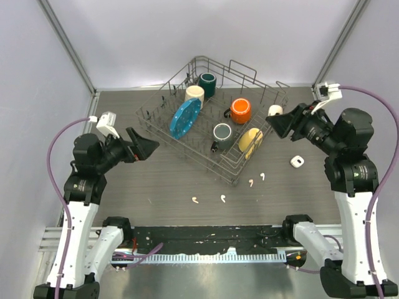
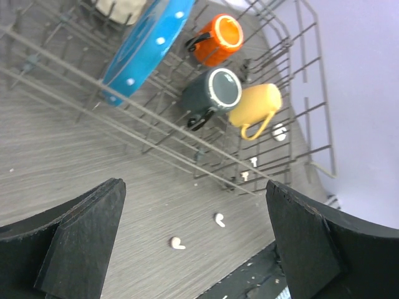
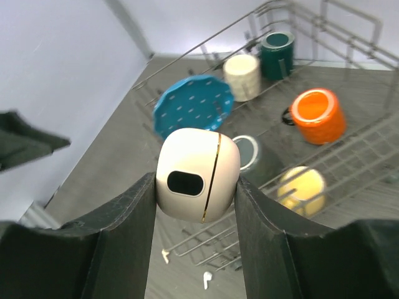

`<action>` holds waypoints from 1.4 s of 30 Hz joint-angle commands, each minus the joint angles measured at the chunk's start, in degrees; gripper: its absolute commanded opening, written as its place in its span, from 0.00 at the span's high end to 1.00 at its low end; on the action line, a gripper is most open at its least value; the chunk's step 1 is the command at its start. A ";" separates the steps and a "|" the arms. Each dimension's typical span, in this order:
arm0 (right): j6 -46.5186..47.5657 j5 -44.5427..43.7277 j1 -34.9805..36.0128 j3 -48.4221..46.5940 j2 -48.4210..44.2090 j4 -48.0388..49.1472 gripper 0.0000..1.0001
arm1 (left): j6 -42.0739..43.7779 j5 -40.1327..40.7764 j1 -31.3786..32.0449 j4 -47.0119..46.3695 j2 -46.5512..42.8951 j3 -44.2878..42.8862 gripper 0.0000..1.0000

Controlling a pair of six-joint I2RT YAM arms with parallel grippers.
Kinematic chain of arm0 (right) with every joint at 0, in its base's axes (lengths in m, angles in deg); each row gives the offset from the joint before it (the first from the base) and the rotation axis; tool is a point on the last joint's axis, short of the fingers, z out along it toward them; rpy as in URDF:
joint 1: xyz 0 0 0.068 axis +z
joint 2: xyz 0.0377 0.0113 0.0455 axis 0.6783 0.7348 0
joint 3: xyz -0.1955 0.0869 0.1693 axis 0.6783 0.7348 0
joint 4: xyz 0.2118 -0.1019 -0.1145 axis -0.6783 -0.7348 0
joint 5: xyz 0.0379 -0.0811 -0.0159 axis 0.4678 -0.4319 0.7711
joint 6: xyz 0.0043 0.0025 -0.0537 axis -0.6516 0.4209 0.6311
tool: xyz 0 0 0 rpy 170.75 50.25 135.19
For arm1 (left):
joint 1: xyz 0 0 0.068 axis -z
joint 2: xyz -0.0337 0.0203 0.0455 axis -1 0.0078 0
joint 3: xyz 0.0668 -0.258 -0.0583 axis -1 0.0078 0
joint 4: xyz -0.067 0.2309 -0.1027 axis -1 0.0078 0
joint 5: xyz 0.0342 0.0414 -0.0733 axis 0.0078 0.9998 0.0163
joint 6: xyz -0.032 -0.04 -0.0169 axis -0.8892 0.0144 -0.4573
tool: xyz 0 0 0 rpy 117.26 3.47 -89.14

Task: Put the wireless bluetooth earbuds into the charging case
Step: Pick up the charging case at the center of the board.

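Observation:
My right gripper [image 1: 278, 123] is shut on a cream charging case [image 3: 197, 174] with a gold seam, its lid closed. It holds the case in the air by the right corner of the dish rack. Several tiny earbuds lie on the table in front of the rack: one pair [image 1: 195, 200] [image 1: 222, 199] near the middle, another pair [image 1: 251, 182] [image 1: 262, 176] further right. The left wrist view shows the nearer two earbuds [image 2: 177, 243] [image 2: 219, 218] far below my left gripper [image 2: 192, 187]. That gripper hangs wide open and empty at the left [image 1: 146, 148].
A wire dish rack [image 1: 187, 81] fills the middle back, holding a blue plate [image 1: 185, 118] and orange [image 1: 240, 110], yellow [image 1: 250, 142], grey [image 1: 221, 132], cream [image 1: 194, 94] and teal [image 1: 207, 83] mugs. A second small white case [image 1: 297, 162] lies on the table at the right.

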 commanded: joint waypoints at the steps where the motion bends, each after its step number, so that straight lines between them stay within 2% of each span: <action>1: 4.39 0.58 8.05 -3.33 3.01 -3.04 0.90 | -2.55 -8.39 0.06 0.03 1.62 -5.94 0.00; 4: 7.03 -9.95 18.77 -4.65 4.68 -4.62 0.91 | -3.96 -10.67 0.14 -0.41 3.38 -6.74 0.00; 5: 7.56 -16.07 25.50 -5.70 6.60 -5.15 0.91 | -4.31 -10.94 0.06 -0.67 3.91 -6.65 0.00; 7: 9.83 -25.14 33.09 -7.02 9.42 -7.43 0.92 | -5.19 -11.12 0.06 -1.46 4.53 -6.39 0.00; 8: 10.63 -34.41 41.48 -7.98 11.78 -7.70 0.93 | -5.45 -11.38 0.14 -1.55 4.96 -6.30 0.00; 11: 12.84 -41.69 52.42 -7.73 14.69 -3.77 0.93 | -6.59 -11.82 0.32 -2.17 5.06 -6.91 0.00; 15: 17.05 -46.09 60.17 -6.68 17.69 -0.41 0.93 | -7.38 -14.02 1.81 -3.31 5.41 -7.79 0.00; 22: 22.15 -46.46 65.99 -0.79 17.26 6.97 0.93 | -12.21 -17.54 6.55 -6.91 7.78 -7.01 0.00; 28: 24.88 -45.58 67.67 4.92 14.98 11.54 0.93 | -13.71 -15.43 19.19 -10.69 11.20 -8.23 0.00; 31: 26.10 -45.14 67.76 6.94 13.40 13.47 0.93 | -12.22 -14.37 22.98 -10.17 12.61 -8.85 0.00; 42: 28.31 -41.01 67.93 9.41 11.81 15.68 0.93 | -9.94 -11.56 27.39 -8.23 17.71 -9.82 0.02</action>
